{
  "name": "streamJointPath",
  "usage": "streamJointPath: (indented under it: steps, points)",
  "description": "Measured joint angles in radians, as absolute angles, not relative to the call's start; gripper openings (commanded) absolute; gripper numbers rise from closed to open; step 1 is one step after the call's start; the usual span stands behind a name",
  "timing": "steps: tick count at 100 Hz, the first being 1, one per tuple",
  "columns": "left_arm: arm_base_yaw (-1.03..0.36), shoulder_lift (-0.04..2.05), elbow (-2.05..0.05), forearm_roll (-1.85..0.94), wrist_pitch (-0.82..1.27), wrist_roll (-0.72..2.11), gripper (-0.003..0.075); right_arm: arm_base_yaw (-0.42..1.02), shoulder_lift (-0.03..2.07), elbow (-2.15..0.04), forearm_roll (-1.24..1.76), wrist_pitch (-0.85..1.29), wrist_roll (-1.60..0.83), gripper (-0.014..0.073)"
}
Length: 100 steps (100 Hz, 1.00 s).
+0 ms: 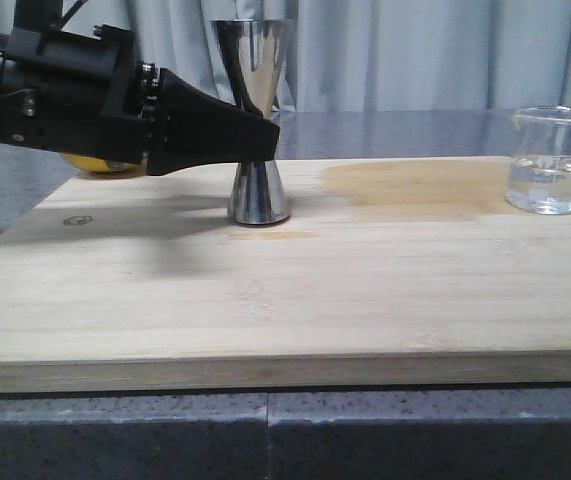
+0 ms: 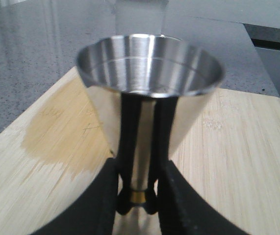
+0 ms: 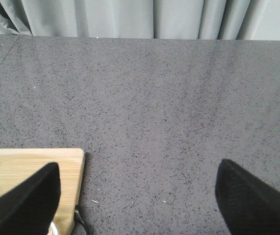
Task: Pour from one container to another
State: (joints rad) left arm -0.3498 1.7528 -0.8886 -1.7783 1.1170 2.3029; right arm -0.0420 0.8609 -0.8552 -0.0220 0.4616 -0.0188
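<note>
Front view: the steel jigger (image 1: 256, 120) is standing upright near the middle of the bamboo board (image 1: 265, 300), with the left gripper (image 1: 265, 135) reaching in from 9 o'clock at its waist, while the glass beaker (image 1: 550, 160), part-filled with clear liquid, is sitting far off at 3 o'clock beside a darker wet patch (image 1: 405, 188). Left wrist view: the jaws are closing narrowly on the jigger's gold-banded waist, a contact the front view is hiding. Right wrist view: the right gripper (image 3: 140, 196) is hanging with jaws wide over the grey countertop (image 3: 149, 98), holding nothing.

Beside the jigger (image 1: 256, 120), the left gripper (image 1: 265, 135) is showing matte black tapering fingers on a blocky black housing; the right gripper (image 3: 140, 196) is showing textured black pads.
</note>
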Motion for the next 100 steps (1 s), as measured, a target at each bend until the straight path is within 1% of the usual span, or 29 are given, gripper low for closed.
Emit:
streamJointPath:
  steps: [24,51,81,100]
  points:
    - [-0.35,1.753,-0.889,-1.776,1.133,2.305,0.0078,-0.042,0.861,-0.855,-0.022,0.462,-0.019,0.0584]
    - [-0.35,1.754,-0.913,-1.772,1.139,2.307,0.001,-0.034,0.861,-0.8,-0.022,0.426,-0.019,0.0584]
    - [-0.35,1.754,-0.946,-1.772,1.146,2.292,0.0008,0.106,0.831,-0.693,-0.018,0.347,-0.019,0.0584]
    - [-0.35,1.754,-0.948,-1.772,1.148,2.276,0.0008,0.141,0.789,-0.607,-0.018,0.298,-0.019,0.0585]
